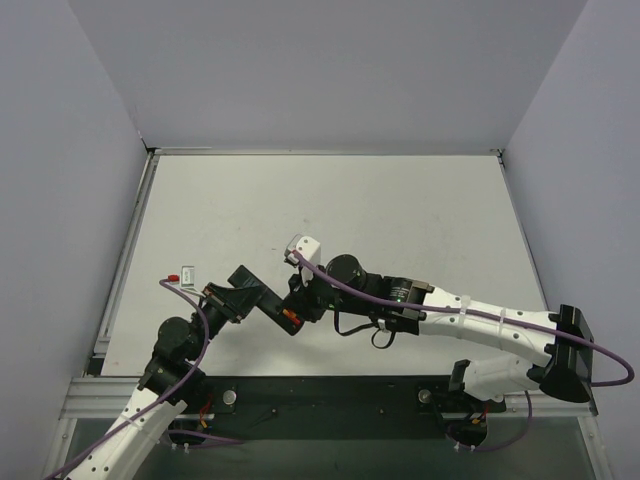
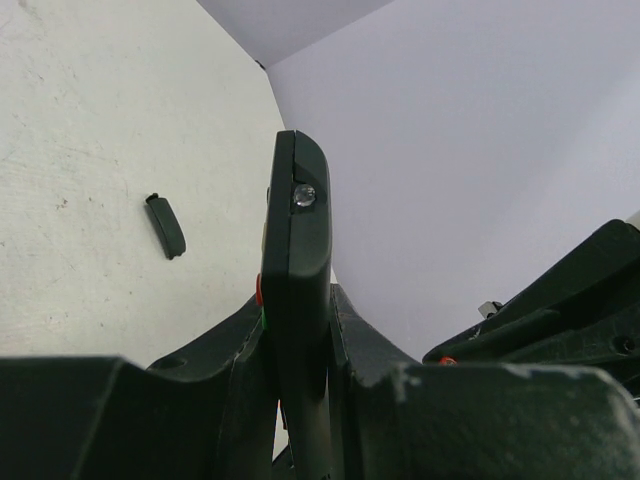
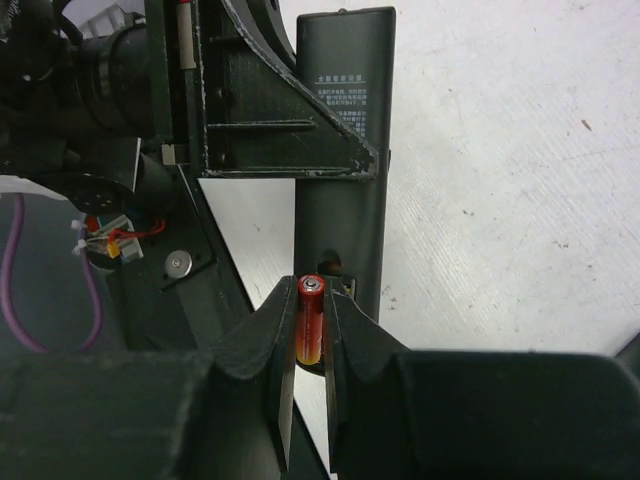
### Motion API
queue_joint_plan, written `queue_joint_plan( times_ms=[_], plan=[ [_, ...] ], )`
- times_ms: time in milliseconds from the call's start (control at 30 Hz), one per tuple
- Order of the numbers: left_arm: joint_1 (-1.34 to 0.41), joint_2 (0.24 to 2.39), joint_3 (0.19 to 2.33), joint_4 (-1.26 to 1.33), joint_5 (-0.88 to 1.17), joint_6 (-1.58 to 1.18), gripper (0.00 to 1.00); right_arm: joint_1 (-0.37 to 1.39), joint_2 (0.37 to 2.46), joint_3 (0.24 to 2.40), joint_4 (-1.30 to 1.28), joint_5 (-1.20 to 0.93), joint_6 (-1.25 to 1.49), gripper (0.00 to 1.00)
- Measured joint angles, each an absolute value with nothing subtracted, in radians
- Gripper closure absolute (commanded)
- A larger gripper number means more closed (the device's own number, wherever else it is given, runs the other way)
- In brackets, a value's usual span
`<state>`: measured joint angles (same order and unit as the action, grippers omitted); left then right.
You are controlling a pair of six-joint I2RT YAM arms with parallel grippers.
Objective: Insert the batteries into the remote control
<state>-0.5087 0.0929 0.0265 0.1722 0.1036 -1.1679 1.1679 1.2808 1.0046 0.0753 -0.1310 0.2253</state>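
Our left gripper (image 2: 298,345) is clamped on the slim black rectangular plastic remote control (image 2: 298,230), holding it on edge. Our right gripper (image 3: 310,350) pinches a small red cylindrical battery (image 3: 311,318) just beside the remote's back. A flat black cover piece (image 2: 165,226) lies apart on the white table (image 2: 80,150).

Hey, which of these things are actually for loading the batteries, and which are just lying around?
For the job: remote control, held in the left tool; red battery, held in the right tool.
Just lying about: black cover piece on the table.
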Motion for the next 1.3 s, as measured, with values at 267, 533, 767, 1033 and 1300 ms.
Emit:
queue_joint_plan(
  times_ms=[267,533,767,1033,1300],
  plan=[
    [-0.509,0.090,0.027,0.183,0.104,-1.171,1.00,1.193,1.286,0.987,0.133,-0.100,0.250,1.00],
    [-0.509,0.088,0.027,0.185,0.104,-1.171,1.00,1.193,1.297,0.957,0.155,-0.084,0.265,1.00],
    [-0.509,0.088,0.027,0.194,0.104,-1.171,1.00,1.199,1.315,0.940,0.176,-0.084,0.266,1.00],
    [-0.509,0.087,0.027,0.196,0.101,-1.175,1.00,1.207,1.322,0.910,0.201,-0.084,0.264,1.00],
    [-0.509,0.087,0.027,0.198,0.098,-1.174,1.00,1.213,1.322,0.888,0.239,-0.082,0.254,1.00]
  ],
)
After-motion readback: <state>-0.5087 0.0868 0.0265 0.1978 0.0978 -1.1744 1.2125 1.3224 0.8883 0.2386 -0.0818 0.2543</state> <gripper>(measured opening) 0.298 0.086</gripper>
